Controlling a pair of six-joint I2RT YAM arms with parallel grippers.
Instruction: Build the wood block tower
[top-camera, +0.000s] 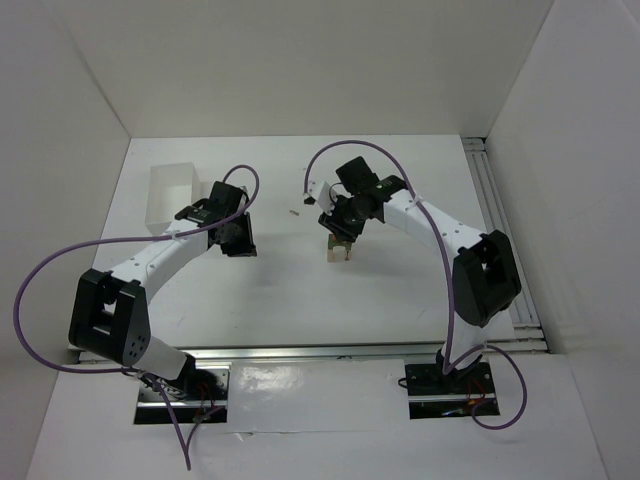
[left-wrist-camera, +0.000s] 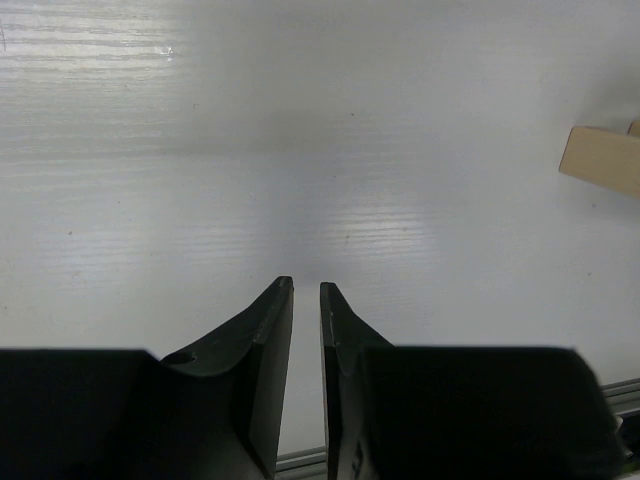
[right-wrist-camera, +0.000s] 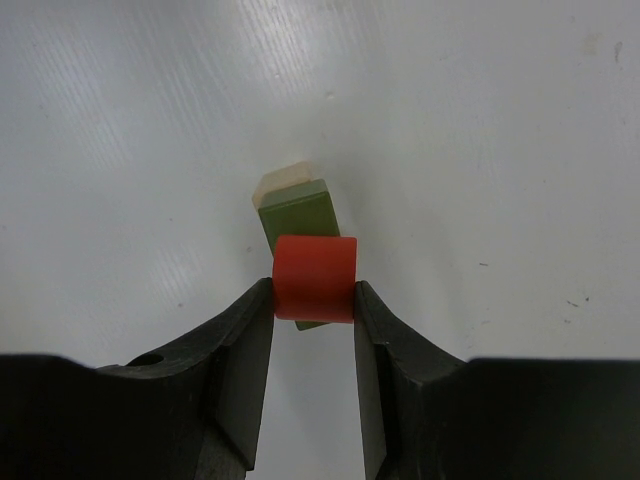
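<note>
- Red block (right-wrist-camera: 314, 277) pinched between the jaws of the right gripper (right-wrist-camera: 313, 300), held just above the green block (right-wrist-camera: 298, 215).
- Green block lying on a tan block (right-wrist-camera: 283, 181); tower (top-camera: 339, 248) near the worktop's middle.
- Left gripper (left-wrist-camera: 306, 292) nearly pressed together, holding nothing.
- Left to do, probably: placing red on top, releasing.

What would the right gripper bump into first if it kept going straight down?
The right gripper holds a red block. Straight ahead, that block would probably meet the green block on the tan stack first; their gap is unclear.
</note>
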